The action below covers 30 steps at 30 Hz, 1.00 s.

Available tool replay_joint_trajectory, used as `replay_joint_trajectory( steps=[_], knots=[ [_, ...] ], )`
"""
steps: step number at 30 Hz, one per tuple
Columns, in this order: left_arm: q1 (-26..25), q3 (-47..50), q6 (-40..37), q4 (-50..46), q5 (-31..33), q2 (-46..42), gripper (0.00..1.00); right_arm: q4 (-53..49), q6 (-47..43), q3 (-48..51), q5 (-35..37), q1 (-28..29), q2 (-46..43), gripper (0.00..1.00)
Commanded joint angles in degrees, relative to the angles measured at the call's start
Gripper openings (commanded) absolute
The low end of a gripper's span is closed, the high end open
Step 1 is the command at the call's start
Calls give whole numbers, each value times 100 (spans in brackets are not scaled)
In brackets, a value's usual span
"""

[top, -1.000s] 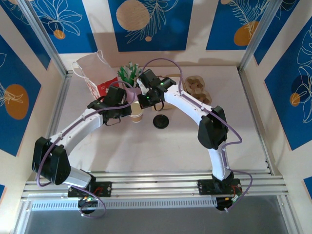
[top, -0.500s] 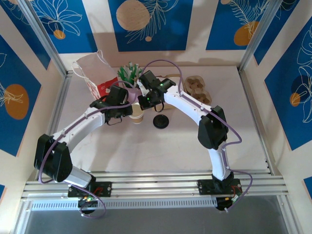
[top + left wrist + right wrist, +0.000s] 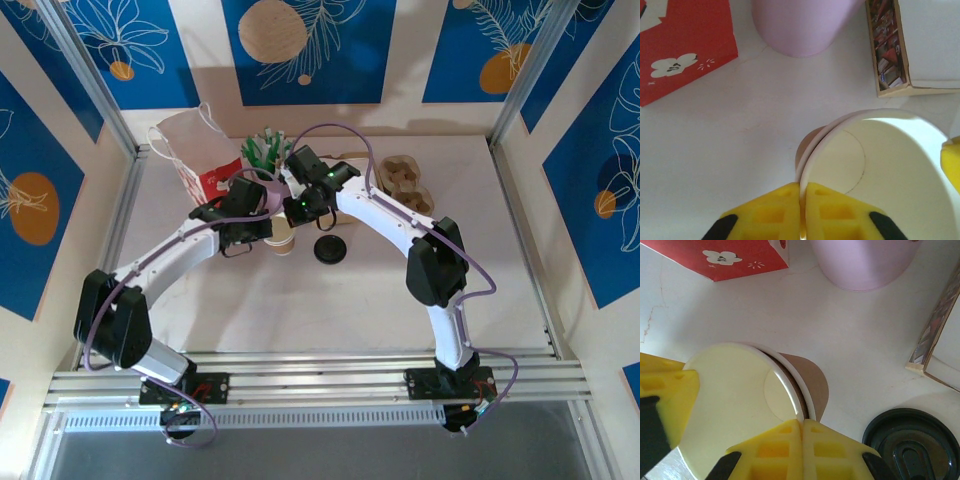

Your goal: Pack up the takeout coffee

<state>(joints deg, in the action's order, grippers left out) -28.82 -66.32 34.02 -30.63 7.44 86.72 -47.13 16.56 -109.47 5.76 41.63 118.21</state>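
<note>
Jaws of L gripper (image 3: 802, 212) & R gripper (image 3: 802, 450) both clamped on white rim of paper cup (image 3: 283, 238), one finger inside, one outside. Cup upright on table (image 3: 400, 290), near pink cup (image 3: 800, 25), black lid (image 3: 912, 440) just beside it on R

The room is bright, with even light coming from overhead, and the white table (image 3: 380, 290) throws it back softly. The arms cast only faint, short shadows beneath them. At the left wrist, the paper cup (image 3: 875, 165) is washed out. Its pale inside glares almost white ahead and to the right of the jaws. The yellow fingers (image 3: 775, 212) are soft and out of focus, and the pink cup (image 3: 800, 25) beyond the jaws is slightly blurred. At the right wrist, the black lid (image 3: 912, 440) just right of the jaws carries a dull sheen, ringed by a soft shadow.
</note>
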Motion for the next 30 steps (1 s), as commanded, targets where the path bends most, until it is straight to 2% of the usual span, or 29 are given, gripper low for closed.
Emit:
replay_joint_trajectory(
  steps=[1, 3, 6, 9, 10, 12, 15, 17, 19, 22, 26, 30],
  knots=[
    [-117, -220, 4, 72, 23, 82, 0, 26, -70, 38, -189, 74, -243, 0],
    [-123, -265, 34, 14, 24, 26, 0, 11, -66, 40, -163, 78, -284, 0],
    [-143, -139, -47, 139, 413, -46, 0, 234, -56, 209, -207, 61, -284, 0],
    [-218, -333, -48, -17, 88, 42, 0, -343, -60, -293, 46, 101, -23, 0],
    [-284, -268, -25, 93, 208, -24, 0, -219, -88, -199, 106, 141, -99, 0],
    [-257, -232, 44, 119, 234, -52, 0, 81, -87, -38, -227, 108, -159, 0],
    [-256, -326, 111, -12, 138, -62, 0, -316, -21, -418, -138, 29, -9, 0],
    [-256, -339, 161, -15, 118, -124, 0, -139, -37, -242, -137, 5, -164, 1],
    [-247, -377, 48, -79, 364, -109, 0, 3, -13, -119, -295, -56, -314, 19],
    [-80, -311, 151, -98, 28, -75, 0, 57, -27, -39, -322, -119, -466, 32],
    [-93, -353, 145, -77, 105, -84, 0, 245, -110, 232, -298, -192, -671, 53],
    [-54, -359, 302, -123, -122, -6, 0, 612, -133, 665, -380, -295, -1030, 67]
  ],
)
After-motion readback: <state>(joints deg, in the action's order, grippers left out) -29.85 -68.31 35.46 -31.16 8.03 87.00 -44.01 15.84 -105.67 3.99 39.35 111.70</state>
